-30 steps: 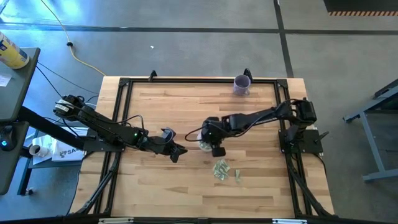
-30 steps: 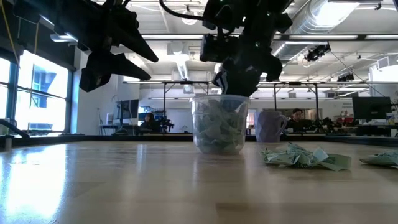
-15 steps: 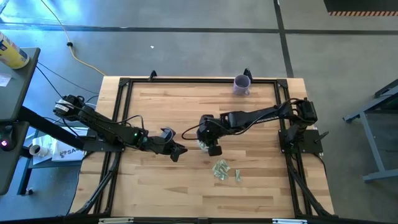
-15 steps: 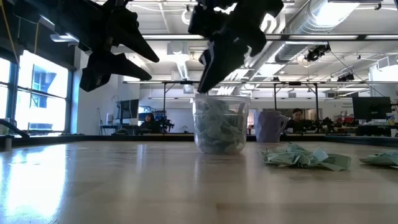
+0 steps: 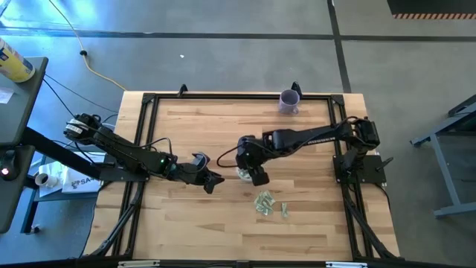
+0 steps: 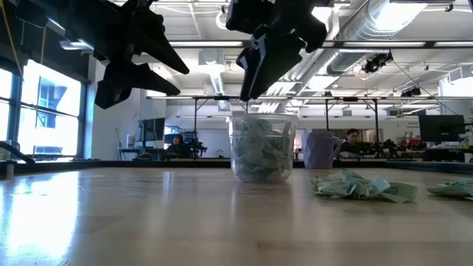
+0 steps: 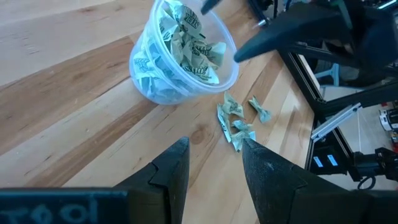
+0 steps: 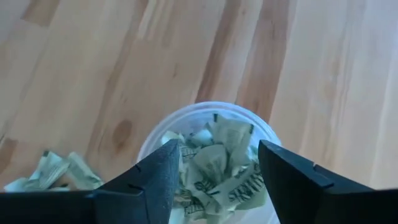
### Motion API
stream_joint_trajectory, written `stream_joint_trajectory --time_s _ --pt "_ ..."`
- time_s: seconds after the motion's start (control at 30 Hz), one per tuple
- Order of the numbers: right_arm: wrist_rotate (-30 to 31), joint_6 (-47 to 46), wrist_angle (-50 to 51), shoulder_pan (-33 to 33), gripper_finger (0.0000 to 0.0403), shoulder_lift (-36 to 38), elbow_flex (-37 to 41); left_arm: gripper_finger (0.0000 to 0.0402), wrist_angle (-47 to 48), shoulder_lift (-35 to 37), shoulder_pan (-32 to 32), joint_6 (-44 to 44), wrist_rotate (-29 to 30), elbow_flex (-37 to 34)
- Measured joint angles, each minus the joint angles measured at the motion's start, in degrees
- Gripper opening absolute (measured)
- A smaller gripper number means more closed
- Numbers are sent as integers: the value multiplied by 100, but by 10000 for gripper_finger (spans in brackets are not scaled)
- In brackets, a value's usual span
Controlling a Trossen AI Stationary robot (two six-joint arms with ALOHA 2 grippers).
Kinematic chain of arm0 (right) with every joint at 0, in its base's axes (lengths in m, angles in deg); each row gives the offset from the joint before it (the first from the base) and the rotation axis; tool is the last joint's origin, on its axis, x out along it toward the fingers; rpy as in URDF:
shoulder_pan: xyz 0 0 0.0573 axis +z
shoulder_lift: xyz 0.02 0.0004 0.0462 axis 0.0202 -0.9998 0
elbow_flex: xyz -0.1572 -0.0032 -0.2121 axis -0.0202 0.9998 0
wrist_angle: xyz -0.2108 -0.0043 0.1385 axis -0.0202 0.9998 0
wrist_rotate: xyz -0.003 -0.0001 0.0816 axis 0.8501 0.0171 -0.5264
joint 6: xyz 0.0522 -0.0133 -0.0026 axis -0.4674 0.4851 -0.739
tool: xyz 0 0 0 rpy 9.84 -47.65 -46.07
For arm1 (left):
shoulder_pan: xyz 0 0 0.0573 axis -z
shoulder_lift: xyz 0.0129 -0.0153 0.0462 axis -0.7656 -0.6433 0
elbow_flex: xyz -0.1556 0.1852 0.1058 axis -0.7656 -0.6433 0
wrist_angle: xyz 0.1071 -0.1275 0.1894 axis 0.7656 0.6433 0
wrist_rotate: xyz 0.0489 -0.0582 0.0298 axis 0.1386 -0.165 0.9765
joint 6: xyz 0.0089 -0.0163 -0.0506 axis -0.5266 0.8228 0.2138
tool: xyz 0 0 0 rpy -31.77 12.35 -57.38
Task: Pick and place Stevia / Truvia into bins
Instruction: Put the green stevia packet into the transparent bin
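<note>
1. Spanning the whole scene, the wooden table [image 5: 193, 223] carries everything, with both dark arms reaching toward its middle.
2. The right gripper [image 8: 214, 180] hangs directly above the clear cup [image 6: 260, 148], its fingers spread apart with nothing between them; the cup's mouth shows in the gap.
3. The left gripper [image 7: 211, 165] waits just beside the cup on the table's left half, fingers parted and empty, pointed at the cup and the loose sachets.
4. The cup [image 5: 242, 173] sits near the table's centre, already well filled with crumpled pale green sachets [image 7: 189, 43].
5. A small heap of loose sachets [image 5: 265, 203] lies on the wood near the cup, on the side toward the front edge, with one more [image 6: 452, 189] a little apart.
6. Judged from this, the drop looks complete; a good finish means lifting straight up clear of the rim so the fingers do not tip the light cup, then descending on one sachet at the heap's edge.
</note>
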Motion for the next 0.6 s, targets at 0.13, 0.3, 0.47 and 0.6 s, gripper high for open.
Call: stream_joint_trajectory --time_s 0.13,0.3,0.47,0.6 --pt "-77 36 180 2 213 58 0 182 1 0 0 1 0 0" --pt "81 148 436 98 204 531 65 182 -13 0 0 2 0 2" --pt "435 266 865 220 201 1012 367 182 -2 0 0 0 2 2" --pt "353 -65 1148 520 209 1285 1004 182 -4 2 0 0 4 2"
